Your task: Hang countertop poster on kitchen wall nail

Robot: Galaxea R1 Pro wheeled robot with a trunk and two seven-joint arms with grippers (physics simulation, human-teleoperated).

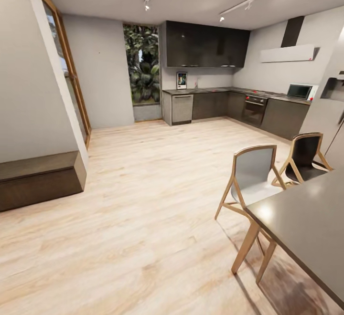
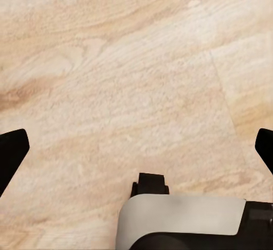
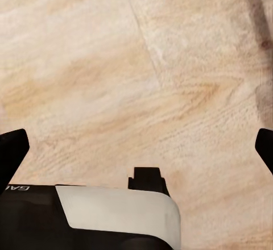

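Far across the room, the poster stands upright on the left end of the kitchen countertop, leaning against the wall under the dark upper cabinets. From here it is a small white-bordered rectangle with dark artwork. Any nail on the pale grey walls is too small to make out. In the left wrist view my left gripper hangs open over bare wooden floor, its black fingertips wide apart. In the right wrist view my right gripper is likewise open above the floor, holding nothing.
A dark dining table with two wooden chairs fills the near right. A low dark bench lines the left wall. A wide stretch of light wood floor runs toward the kitchen. An oven and microwave sit along the right counter.
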